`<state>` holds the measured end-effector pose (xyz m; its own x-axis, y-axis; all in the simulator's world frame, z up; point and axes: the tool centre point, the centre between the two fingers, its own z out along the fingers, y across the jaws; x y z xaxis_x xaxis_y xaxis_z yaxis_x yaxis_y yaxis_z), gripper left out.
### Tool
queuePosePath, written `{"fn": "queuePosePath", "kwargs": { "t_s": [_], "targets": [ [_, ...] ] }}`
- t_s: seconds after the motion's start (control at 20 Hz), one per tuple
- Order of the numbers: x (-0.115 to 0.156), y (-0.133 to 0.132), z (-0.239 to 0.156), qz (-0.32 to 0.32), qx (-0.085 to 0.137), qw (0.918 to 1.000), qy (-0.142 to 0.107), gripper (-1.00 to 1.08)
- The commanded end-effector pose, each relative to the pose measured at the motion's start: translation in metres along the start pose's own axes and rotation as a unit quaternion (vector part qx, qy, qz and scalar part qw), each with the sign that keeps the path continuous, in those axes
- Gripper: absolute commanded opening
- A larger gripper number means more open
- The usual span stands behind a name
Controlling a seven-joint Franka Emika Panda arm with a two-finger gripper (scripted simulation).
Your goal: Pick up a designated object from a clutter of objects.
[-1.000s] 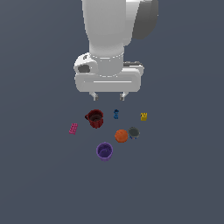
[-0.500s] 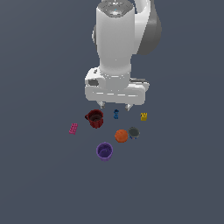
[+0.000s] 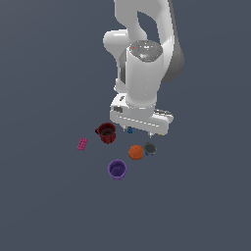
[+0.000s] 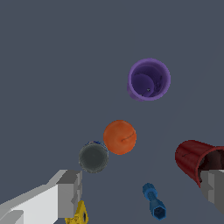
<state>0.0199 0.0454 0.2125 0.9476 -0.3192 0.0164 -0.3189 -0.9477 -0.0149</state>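
Grey-blue floor carries the whole clutter, and no edge of it shows in either view. The can (image 3: 150,148), short with a dark grey-green top and a blue side, stands upright just beside the orange ball (image 3: 136,152), on the exterior view's right of it; in the wrist view the two look nearly touching. The purple cup (image 3: 117,169) stands open-mouthed a little apart from the ball, nearer the exterior camera. The dark red mug (image 3: 106,133) is on the exterior view's left of the ball, and the pink brick (image 3: 82,144) lies further left, well apart from the rest. A tiny blue piece (image 4: 154,205) lies between mug and can in the wrist view, and a tiny yellow piece (image 4: 78,215) peeks out beside one finger.

The hand (image 3: 138,131) hangs above the mug, blue piece and can, its fingers (image 4: 70,193) spread wide apart and holding nothing.
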Motion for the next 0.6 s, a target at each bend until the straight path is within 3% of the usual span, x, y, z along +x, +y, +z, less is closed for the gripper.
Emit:
{"fn": "queuePosePath", "kwargs": {
  "t_s": [0.0, 0.55],
  "targets": [
    [-0.003, -0.008, 0.016, 0.024, -0.001, 0.9997, -0.001, 1.0],
    [-0.026, -0.039, 0.086, 0.125, -0.006, 0.9921, -0.004, 1.0]
  ]
}}
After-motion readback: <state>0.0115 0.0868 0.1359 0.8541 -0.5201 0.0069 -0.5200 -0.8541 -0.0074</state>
